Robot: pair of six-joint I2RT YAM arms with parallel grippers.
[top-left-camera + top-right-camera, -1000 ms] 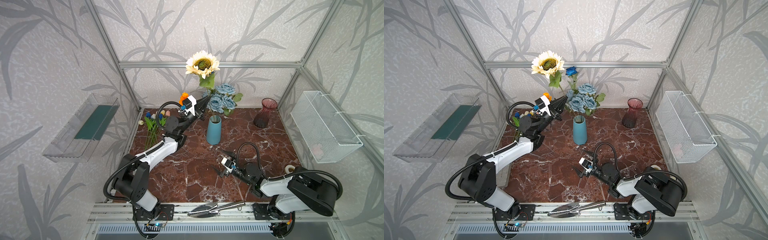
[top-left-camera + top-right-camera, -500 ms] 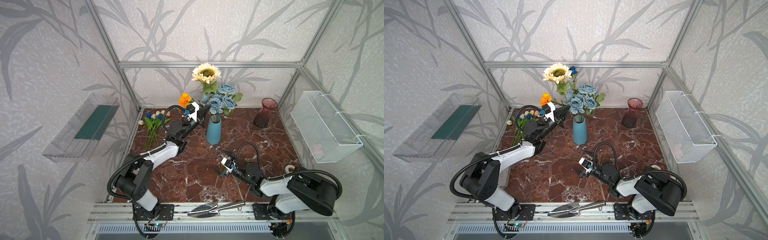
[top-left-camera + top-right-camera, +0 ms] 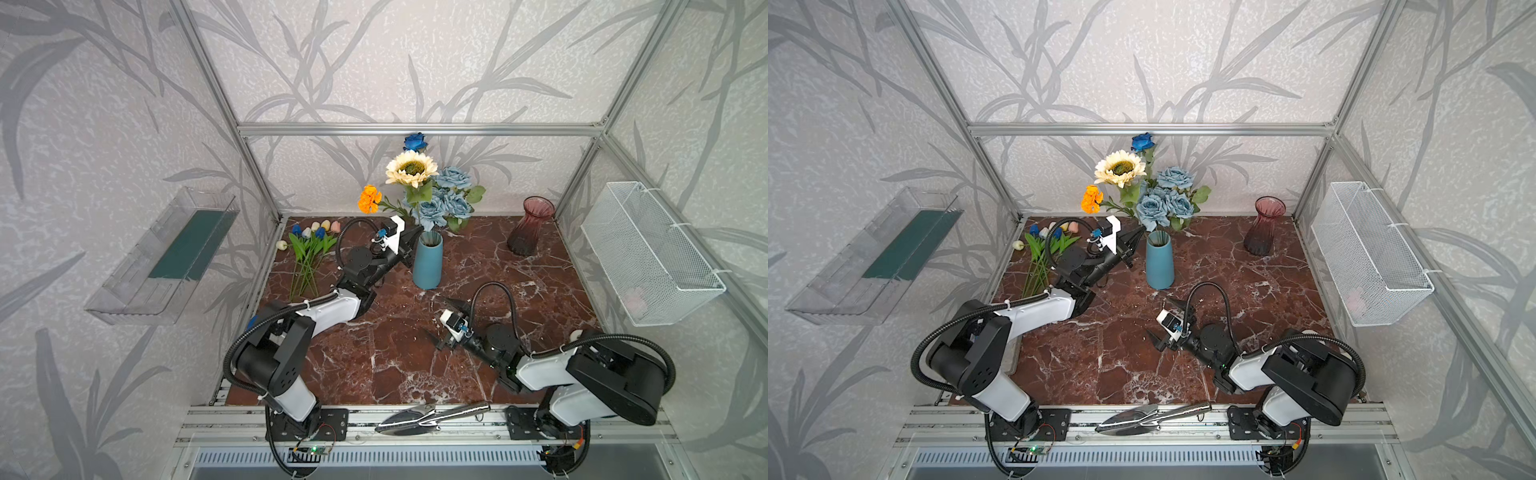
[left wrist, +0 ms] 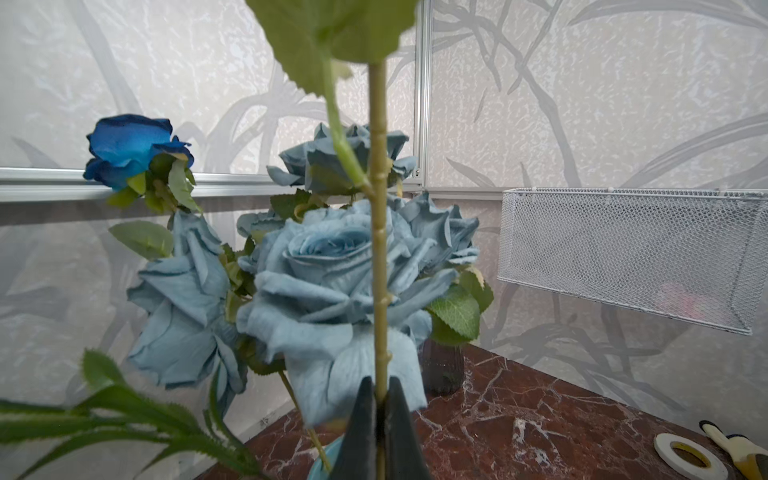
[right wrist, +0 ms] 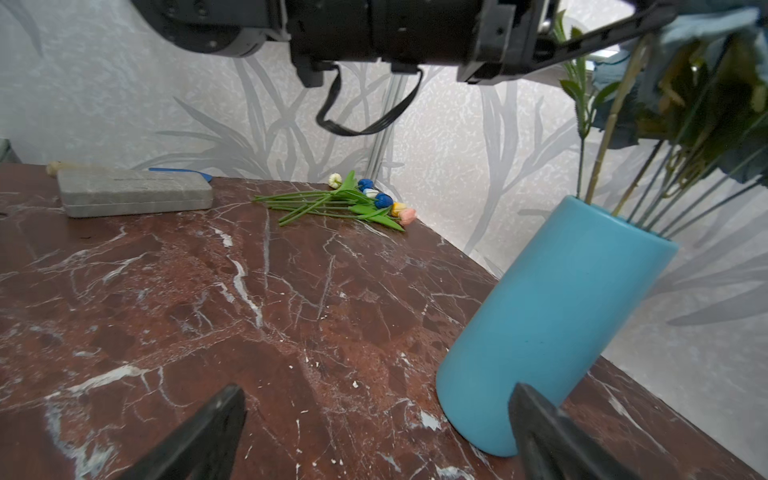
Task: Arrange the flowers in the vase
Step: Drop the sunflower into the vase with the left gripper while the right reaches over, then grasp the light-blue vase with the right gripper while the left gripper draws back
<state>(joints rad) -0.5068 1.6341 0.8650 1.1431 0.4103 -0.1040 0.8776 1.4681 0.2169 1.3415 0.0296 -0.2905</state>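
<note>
Though top views obscure it, left gripper seemingly clamps the sunflower stem.

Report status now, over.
Left pincer shut on sunflower stem at blue vase. Right pincer open, empty. Tulips lying on table. Roses crowd vase mouth.

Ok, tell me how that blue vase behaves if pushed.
Likely top-heavy: the blue vase is tall and narrow, with the sunflower and roses spreading high above its rim, so a high push may tip it. Its smooth wall looks slippery to grip. Upright on a flat base, it probably won't roll.
</note>
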